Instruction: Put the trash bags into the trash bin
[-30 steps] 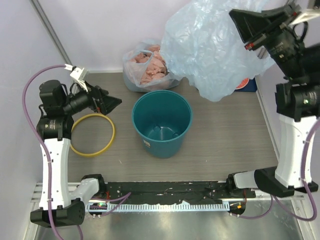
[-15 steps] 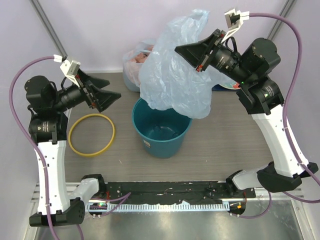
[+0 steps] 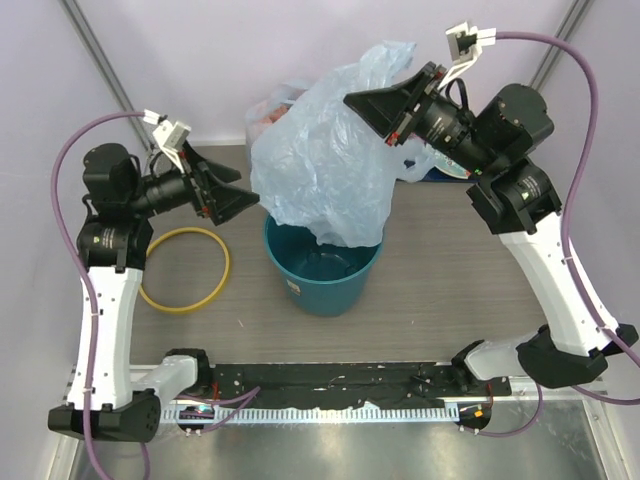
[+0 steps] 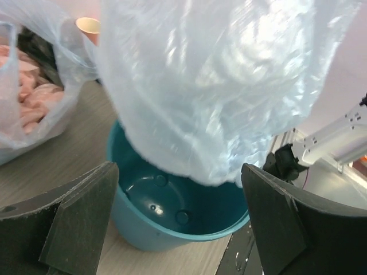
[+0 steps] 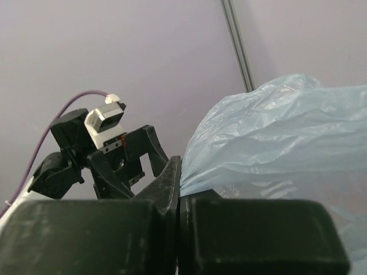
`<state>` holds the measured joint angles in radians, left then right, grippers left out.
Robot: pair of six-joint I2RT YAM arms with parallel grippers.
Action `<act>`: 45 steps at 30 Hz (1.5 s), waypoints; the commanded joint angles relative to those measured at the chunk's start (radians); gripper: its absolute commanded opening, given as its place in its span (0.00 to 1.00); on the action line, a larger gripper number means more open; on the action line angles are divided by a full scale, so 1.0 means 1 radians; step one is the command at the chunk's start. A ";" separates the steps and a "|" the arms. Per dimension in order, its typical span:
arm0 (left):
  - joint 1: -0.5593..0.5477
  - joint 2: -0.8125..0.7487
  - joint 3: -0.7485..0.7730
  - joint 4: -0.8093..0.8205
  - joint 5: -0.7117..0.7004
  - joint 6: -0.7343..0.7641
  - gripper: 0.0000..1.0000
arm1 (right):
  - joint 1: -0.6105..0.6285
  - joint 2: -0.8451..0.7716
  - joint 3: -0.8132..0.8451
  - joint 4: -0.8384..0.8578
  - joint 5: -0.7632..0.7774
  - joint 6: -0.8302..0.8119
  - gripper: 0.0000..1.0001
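Observation:
The light-blue trash bag [image 3: 320, 170] hangs from my right gripper [image 3: 350, 102], which is shut on its upper edge. The bag's lower end dips to the mouth of the teal trash bin [image 3: 322, 278]. In the right wrist view the jaws [image 5: 180, 183] are pressed together on the bag film [image 5: 287, 132]. My left gripper [image 3: 248, 203] is open and empty, just left of the bin's rim and beside the bag. In the left wrist view the bag [image 4: 212, 86] hangs over the bin [image 4: 160, 223], between my open fingers [image 4: 179, 172].
A yellow ring [image 3: 185, 268] lies flat on the table left of the bin. A clear bag of pink lumps [image 4: 28, 97] stands behind the bin, mostly hidden in the top view. A pink cup [image 4: 89, 26] stands beyond it. A dark-blue tray with a round bowl on it is at back right.
My right arm has swung the bag left and down, from the back right to over the bin. My left gripper has moved right, toward the bin's rim.

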<state>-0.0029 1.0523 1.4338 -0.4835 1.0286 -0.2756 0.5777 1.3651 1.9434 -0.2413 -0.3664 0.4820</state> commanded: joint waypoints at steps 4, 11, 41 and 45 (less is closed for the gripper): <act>-0.238 0.041 0.008 -0.173 -0.163 0.193 0.78 | 0.008 -0.084 -0.139 -0.021 0.037 -0.078 0.01; -0.489 0.156 -0.019 -0.268 -0.387 0.300 0.20 | 0.008 -0.115 -0.199 -0.104 0.038 -0.138 0.01; -0.463 -0.065 -0.070 -0.386 -0.271 0.447 0.45 | 0.212 -0.143 -0.451 -0.184 0.053 -0.329 0.01; -0.479 -0.041 -0.065 -0.359 -0.363 0.458 0.41 | 0.238 -0.135 -0.501 -0.184 0.072 -0.352 0.01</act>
<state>-0.4721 1.0058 1.3663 -0.8822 0.7147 0.1406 0.7956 1.2198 1.4742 -0.4385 -0.3351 0.1783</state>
